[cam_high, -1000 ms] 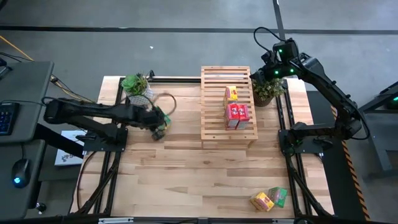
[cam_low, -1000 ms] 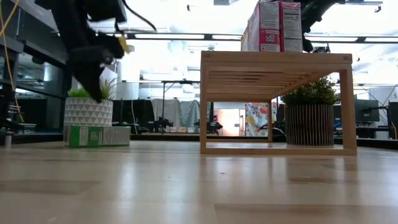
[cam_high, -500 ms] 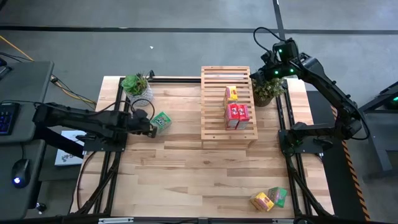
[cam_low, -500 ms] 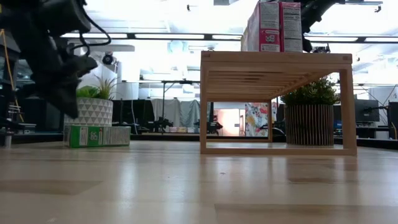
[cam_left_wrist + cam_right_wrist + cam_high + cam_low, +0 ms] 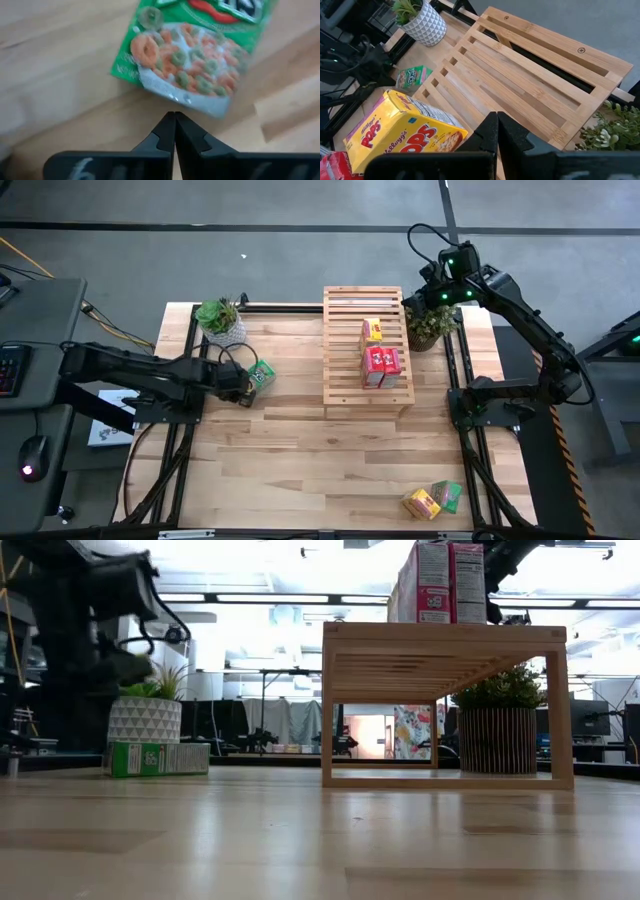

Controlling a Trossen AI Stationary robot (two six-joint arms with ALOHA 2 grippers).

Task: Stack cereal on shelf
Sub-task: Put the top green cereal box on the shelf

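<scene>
Green cereal box (image 5: 260, 373) lies flat on the table, left of the shelf (image 5: 365, 347), long axis slanted toward it. Left gripper (image 5: 243, 390) sits just beside the box's near-left end, fingers pressed together and empty. Right gripper (image 5: 495, 131), also closed and empty, hovers over the shelf's back end, far from this box, so the left arm is nearer.

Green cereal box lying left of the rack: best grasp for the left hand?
The flat green cardboard cereal box lies face-up on the wooden tabletop. Likely best: come from above, fingers across its two long edges near mid-length. The left hand, shut, must open first.
</scene>
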